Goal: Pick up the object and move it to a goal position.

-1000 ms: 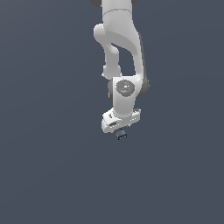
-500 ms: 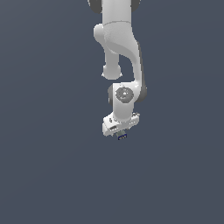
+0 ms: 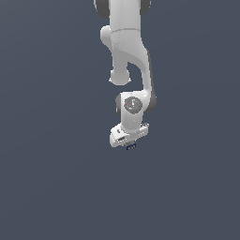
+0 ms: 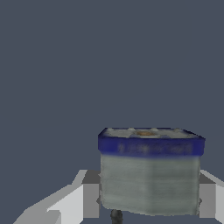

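Observation:
In the exterior view the white gripper [image 3: 131,144] hangs below the arm over the plain dark-grey ground. The object [image 3: 131,146] is a tiny grey and dark-blue block that shows just under the hand. In the wrist view the gripper [image 4: 148,200] is shut on the object [image 4: 150,170]. It is a grey blocky body with a dark-blue band around its top. A grey finger pad [image 4: 90,199] presses on one side and another [image 4: 207,199] on the other. A thin dark stem [image 4: 116,215] pokes out below the body. No goal marker is in view.
The white arm [image 3: 126,51] reaches down from the top of the exterior view. Only flat dark-grey ground [image 3: 51,187] surrounds it.
In the exterior view the wrist joint has sunk slightly and the hand looks more foreshortened. The object stays held between the fingers at about the same place.

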### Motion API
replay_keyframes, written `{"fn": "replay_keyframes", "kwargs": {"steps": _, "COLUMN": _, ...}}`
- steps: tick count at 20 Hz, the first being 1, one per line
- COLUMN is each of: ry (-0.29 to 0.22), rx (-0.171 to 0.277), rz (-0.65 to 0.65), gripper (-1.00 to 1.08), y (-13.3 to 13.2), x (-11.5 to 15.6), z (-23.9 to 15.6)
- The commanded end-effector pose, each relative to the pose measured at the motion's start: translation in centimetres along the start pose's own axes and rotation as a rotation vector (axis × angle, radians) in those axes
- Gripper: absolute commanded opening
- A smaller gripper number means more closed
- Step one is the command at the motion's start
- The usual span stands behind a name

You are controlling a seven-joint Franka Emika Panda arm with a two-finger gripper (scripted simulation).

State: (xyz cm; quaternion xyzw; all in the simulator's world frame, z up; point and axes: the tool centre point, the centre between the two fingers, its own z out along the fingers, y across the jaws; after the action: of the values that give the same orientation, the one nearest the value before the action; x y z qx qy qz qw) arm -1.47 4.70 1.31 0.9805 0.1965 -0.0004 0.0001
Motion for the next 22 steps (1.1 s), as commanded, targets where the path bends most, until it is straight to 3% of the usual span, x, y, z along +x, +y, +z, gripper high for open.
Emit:
{"fn": "replay_keyframes", "kwargs": {"steps": 1, "ry": 0.001, "rx": 0.0, "rz": -0.001, "gripper": -1.0, "y": 0.0, "x": 0.0, "z": 0.1}}
{"fn": "replay_keyframes", "kwargs": {"steps": 13, "ry": 0.0, "rx": 0.0, "rz": 0.0, "gripper": -1.0, "y": 0.5, "x": -0.7, "z": -0.6}}
{"fn": "replay_keyframes", "kwargs": {"steps": 22, "ry": 0.0, "rx": 0.0, "rz": 0.0, "gripper": -1.0, "y": 3.1, "x": -4.3, "z": -3.9}}
